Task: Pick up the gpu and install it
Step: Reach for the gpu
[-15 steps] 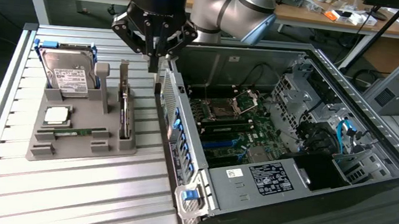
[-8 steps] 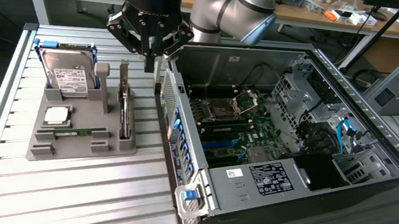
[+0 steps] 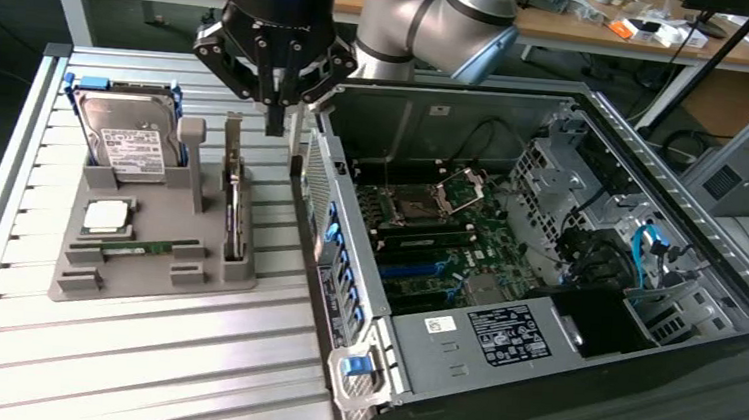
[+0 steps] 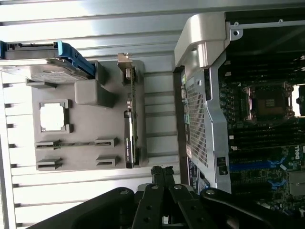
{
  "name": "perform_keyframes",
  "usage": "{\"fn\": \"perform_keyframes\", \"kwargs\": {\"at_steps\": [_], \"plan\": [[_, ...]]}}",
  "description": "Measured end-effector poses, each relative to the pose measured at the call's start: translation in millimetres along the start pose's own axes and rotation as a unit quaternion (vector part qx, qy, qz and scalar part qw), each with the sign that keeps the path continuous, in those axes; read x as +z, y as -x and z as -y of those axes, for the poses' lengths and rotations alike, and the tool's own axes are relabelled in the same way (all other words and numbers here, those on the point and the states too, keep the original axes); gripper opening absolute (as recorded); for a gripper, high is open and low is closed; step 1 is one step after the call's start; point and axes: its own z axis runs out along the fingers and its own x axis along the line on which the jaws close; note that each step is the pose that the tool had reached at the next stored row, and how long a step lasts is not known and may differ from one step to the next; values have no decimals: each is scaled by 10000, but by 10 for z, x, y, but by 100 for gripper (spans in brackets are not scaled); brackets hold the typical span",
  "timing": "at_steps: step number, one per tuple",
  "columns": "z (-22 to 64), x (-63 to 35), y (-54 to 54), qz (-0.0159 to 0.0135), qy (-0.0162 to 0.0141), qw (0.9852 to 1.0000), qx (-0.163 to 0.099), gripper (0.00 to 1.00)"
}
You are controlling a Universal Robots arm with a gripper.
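claw (image 3: 274, 128) above and beside gpu (image 3: 231, 199)

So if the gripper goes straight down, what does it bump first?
The gripper would probably hit the slatted table, between the gpu and the computer case; depth is unclear.

On the surface (image 3: 135, 362), a holder (image 3: 155, 278) carries the gpu (image 3: 232, 199) on edge along its side nearest the computer case (image 3: 408, 122), the hard drive (image 3: 132, 146) at one end.

Gpu (image 3: 232, 191) lower edge hidden in holder (image 3: 141, 277) slot; case label (image 3: 509, 333) unreadable.
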Motion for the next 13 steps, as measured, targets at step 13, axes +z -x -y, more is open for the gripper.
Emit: {"fn": "perform_keyframes", "kwargs": {"at_steps": [13], "plan": [[11, -4, -129, 0, 0, 10000, 0, 11]]}}
